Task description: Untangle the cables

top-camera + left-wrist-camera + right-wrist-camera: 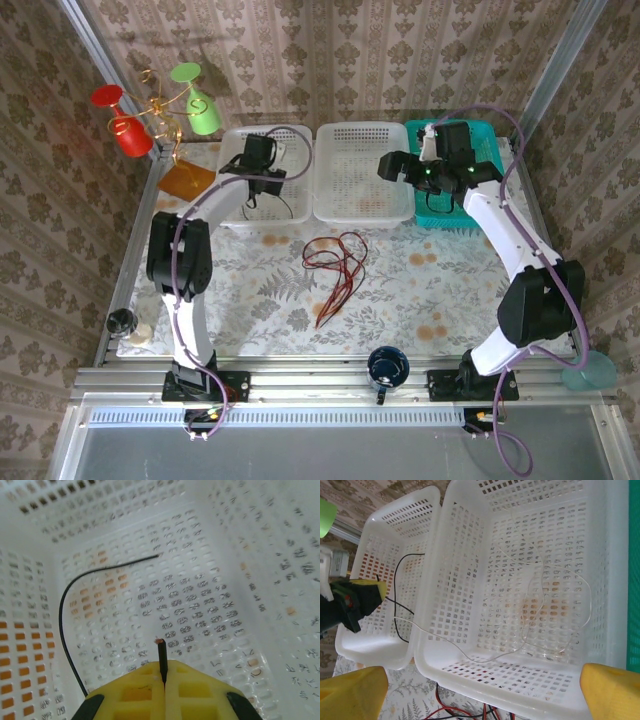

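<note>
The left hand (164, 677), closed on the end of a black cable (59, 615), hangs inside the left white basket (215, 605). The right hand (480, 694) stands wide and empty by the middle basket (560, 530). The red cables (338, 262) lie on the desk (250, 300) nearby.

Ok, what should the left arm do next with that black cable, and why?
Probably open the left end effector and let the black cable drop. It is shut on the cable's end, low inside the left white basket, and the rest of the cable loops down within that basket.
</note>
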